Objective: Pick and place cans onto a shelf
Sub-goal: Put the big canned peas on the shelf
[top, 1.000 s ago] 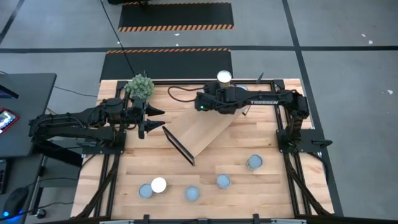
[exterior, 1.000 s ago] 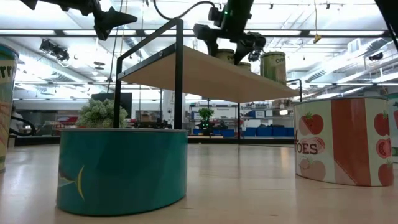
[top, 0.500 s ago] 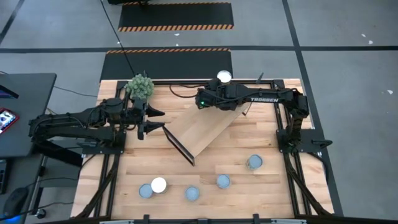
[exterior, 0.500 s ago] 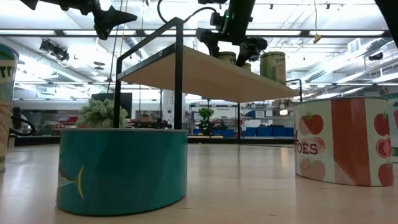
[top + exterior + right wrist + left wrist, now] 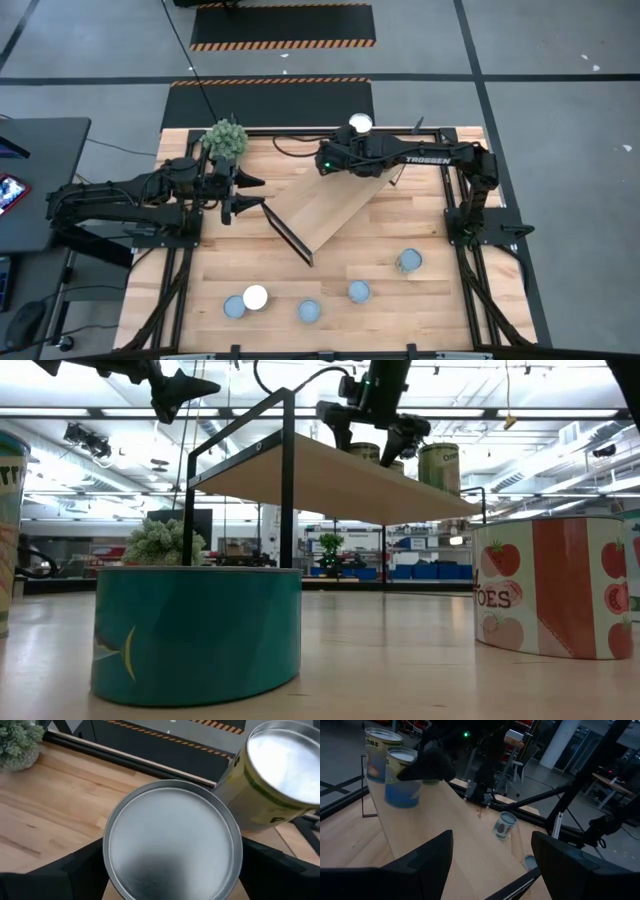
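Note:
The light-wood shelf point(image 5: 322, 212) stands slantwise mid-table on its black end frames. Three cans stand at its far end in the low view point(image 5: 440, 466); the left wrist view shows two of them point(image 5: 402, 776). My right gripper point(image 5: 371, 432) is open just above a silver-topped can point(image 5: 172, 840), its fingers on either side of the top and apart from it. A yellow-green labelled can point(image 5: 280, 775) stands beside it. My left gripper point(image 5: 250, 190) is open and empty at the table's left, beside the shelf's near end. Several cans point(image 5: 309, 311) stand near the table's front edge.
A bushy green plant point(image 5: 225, 138) stands at the far left corner. In the low view a teal can point(image 5: 195, 630) and a tomato-labelled can point(image 5: 550, 600) stand close in front. There is bare wood between the shelf and the front cans.
My right gripper has opened a little wider above the cans on the shelf's far end and stays open. The cans stay standing on the shelf.

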### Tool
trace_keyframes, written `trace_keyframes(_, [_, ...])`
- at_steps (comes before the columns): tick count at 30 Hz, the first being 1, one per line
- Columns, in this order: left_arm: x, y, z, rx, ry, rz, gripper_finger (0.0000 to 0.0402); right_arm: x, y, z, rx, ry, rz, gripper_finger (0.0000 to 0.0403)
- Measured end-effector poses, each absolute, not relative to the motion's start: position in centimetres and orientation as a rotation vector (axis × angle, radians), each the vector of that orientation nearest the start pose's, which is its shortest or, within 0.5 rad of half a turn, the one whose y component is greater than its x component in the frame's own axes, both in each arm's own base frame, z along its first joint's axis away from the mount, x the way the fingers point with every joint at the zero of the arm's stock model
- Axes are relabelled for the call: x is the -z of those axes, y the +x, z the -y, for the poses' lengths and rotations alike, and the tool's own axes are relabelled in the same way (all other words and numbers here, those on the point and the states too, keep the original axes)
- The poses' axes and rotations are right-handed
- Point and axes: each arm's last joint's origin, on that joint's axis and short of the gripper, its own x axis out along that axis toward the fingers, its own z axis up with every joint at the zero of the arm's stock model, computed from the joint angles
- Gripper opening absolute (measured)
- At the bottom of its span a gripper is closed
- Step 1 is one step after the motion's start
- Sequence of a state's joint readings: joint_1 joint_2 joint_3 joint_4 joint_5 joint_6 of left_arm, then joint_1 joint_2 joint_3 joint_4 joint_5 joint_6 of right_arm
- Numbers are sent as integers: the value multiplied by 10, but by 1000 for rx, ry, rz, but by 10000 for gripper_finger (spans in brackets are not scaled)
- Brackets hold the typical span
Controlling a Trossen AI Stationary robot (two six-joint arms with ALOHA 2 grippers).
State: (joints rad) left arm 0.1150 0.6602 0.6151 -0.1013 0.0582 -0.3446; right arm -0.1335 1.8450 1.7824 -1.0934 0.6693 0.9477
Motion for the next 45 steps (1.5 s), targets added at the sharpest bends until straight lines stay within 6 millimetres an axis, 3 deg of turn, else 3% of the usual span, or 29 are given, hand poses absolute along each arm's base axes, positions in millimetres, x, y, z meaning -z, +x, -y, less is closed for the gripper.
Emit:
trace_keyframes(13, [-300,154,-16,-81,-357,-134,275,-337,361,67,1077,283,-750,379])
trace_keyframes(28, [-300,154,-16,-81,-360,-135,275,-349,358,61,638,-192,-999,379])
trace_keyframes(35, [-300,154,-16,-81,-361,-135,275,-349,357,65,633,-339,-1044,376])
trace_keyframes(45, [-300,154,-16,-82,-360,-135,275,-349,353,84,682,-309,-1055,375])
